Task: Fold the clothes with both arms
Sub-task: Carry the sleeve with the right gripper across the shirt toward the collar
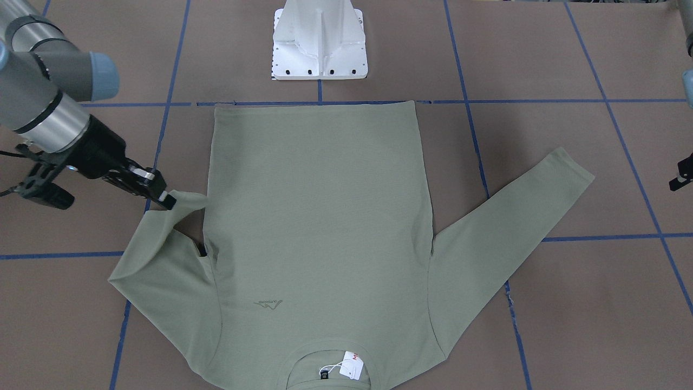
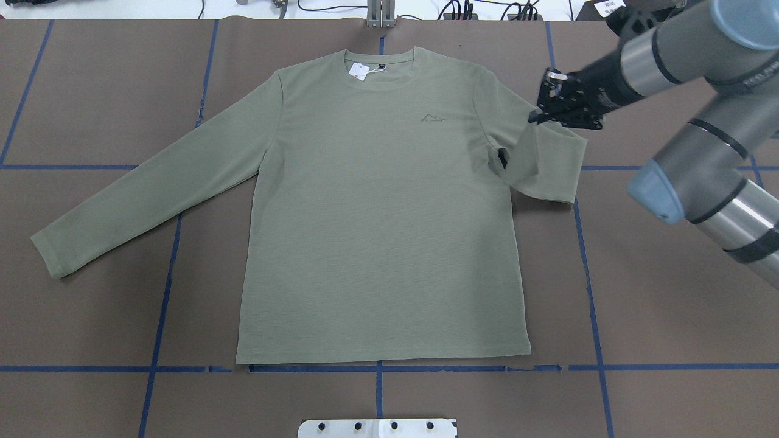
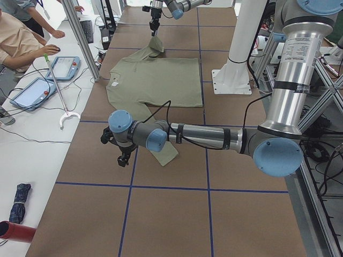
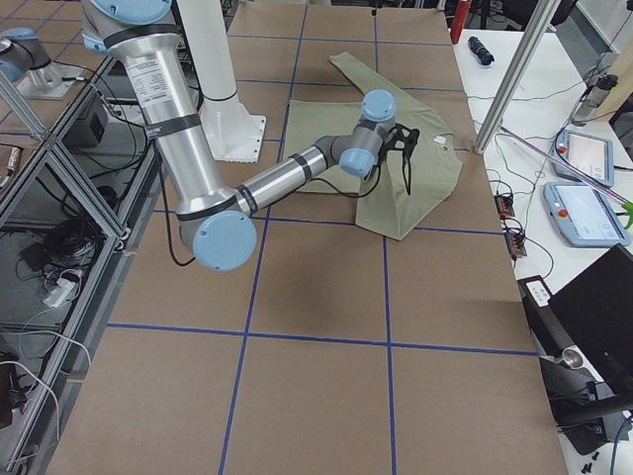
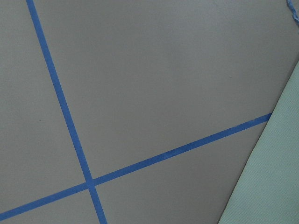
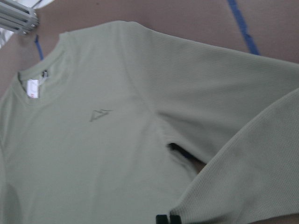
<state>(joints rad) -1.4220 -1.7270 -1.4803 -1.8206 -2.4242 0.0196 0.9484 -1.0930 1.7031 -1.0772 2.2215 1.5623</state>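
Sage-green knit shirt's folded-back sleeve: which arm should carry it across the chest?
Right. Its fingers pinch the sage-green knit shirt's raised cuff; the left arm hangs beyond the other, flat sleeve.

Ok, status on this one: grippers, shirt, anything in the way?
Right gripper shut on sleeve cuff, sleeve lifted, doubled toward body. Left gripper off the cloth, state unclear. Shirt flat, face up. Nothing lying on it.

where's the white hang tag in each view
Front-facing: hang tag at bottom centre.
Overhead: top centre, just left of the midline.
Exterior left: tiny white speck, upper left.
Exterior right: tiny speck, upper right.
Left wrist: not in it.
Right wrist: far left.
Shared landmark: the round collar it hangs in.
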